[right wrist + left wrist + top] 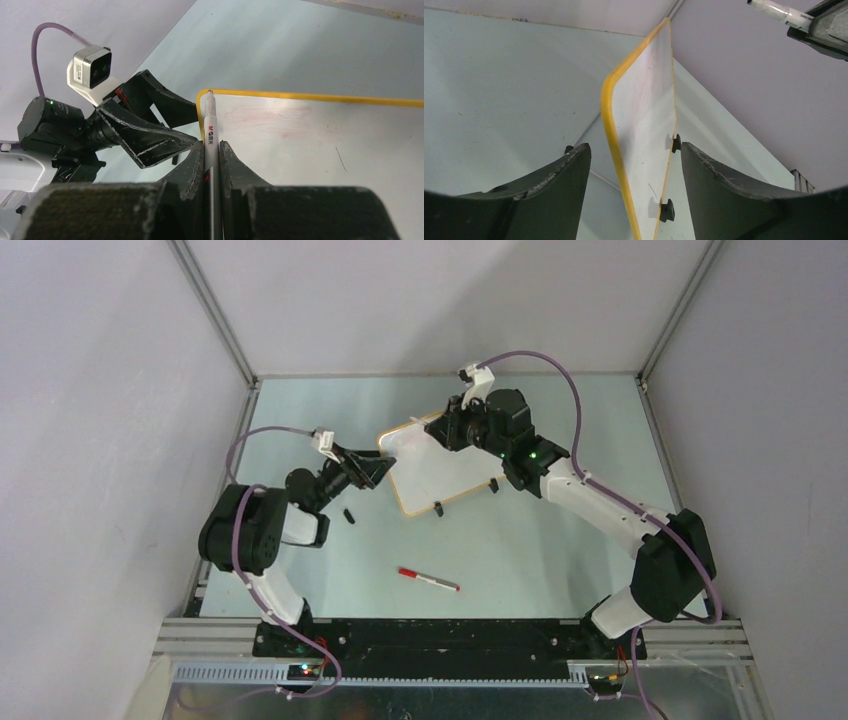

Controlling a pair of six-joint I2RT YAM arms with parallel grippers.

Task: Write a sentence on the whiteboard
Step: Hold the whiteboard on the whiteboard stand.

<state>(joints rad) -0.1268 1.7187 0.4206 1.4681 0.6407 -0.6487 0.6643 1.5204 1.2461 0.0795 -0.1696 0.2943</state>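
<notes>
Right gripper (212,146): shut narrow on slim white plastic marker pen (209,117), nib forward at the rounded corner of the small glossy whiteboard (325,150) with thin orange frame. Contact with the surface not determinable. Left gripper (634,148): jaws apart, straddling the board's edge, touching neither face. Board placed far-middle on pale green table (560,560), between both arms. No lettering visible, only faint reddish smears. Judged step: steadying the board before a first stroke. Required next: left jaws closed on the frame, nib set down inside the frame line. Open room rightward across the face; frame rim and left fingers close beside the nib. Second, red-capped pen (428,580) well apart, near side.
</notes>
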